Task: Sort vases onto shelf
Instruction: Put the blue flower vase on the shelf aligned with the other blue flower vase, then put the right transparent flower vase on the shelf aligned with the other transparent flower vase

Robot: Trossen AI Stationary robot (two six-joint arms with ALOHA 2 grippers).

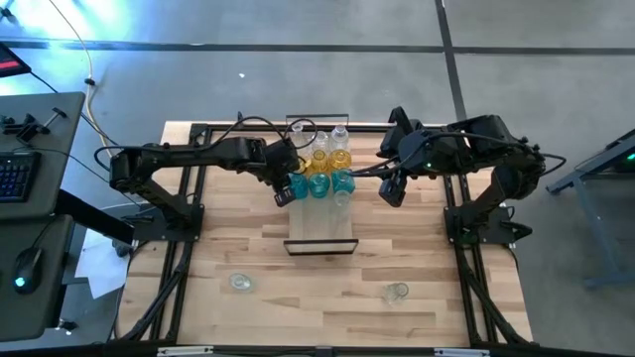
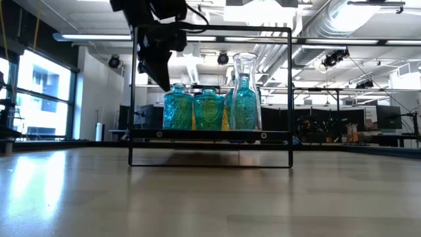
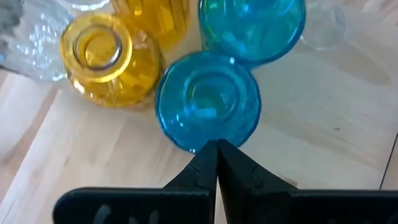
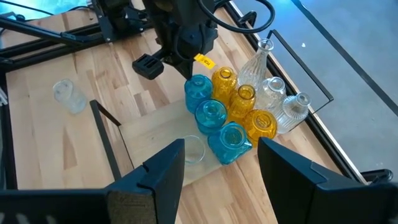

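The shelf (image 1: 319, 226) lies in the middle of the table. On its far half stands a cluster of vases: three teal ones (image 1: 319, 184) in a row, amber ones (image 1: 329, 159) behind them and clear ones (image 1: 340, 134) at the back. My left gripper (image 3: 216, 146) is shut, slanting down at the left end of the row. Its tips are at the leftmost teal vase (image 3: 208, 102). My right gripper (image 4: 221, 154) hangs open high above the shelf's right side, with nothing between its fingers. My left gripper's shut fingertips (image 2: 163, 83) stand at the upper left side of the leftmost teal vase (image 2: 176, 105), coming from the left and above. Whether they touch the glass, I cannot tell. The vase stands upright on the shelf.
Two clear vases (image 1: 239, 283) (image 1: 397, 292) stand on the table near its front edge. A tall clear vase (image 4: 193, 149) stands on the shelf in front of the teal row's right end. The shelf's thin black frame (image 2: 291, 99) rises at its ends. The shelf's near half (image 4: 149, 134) is bare.
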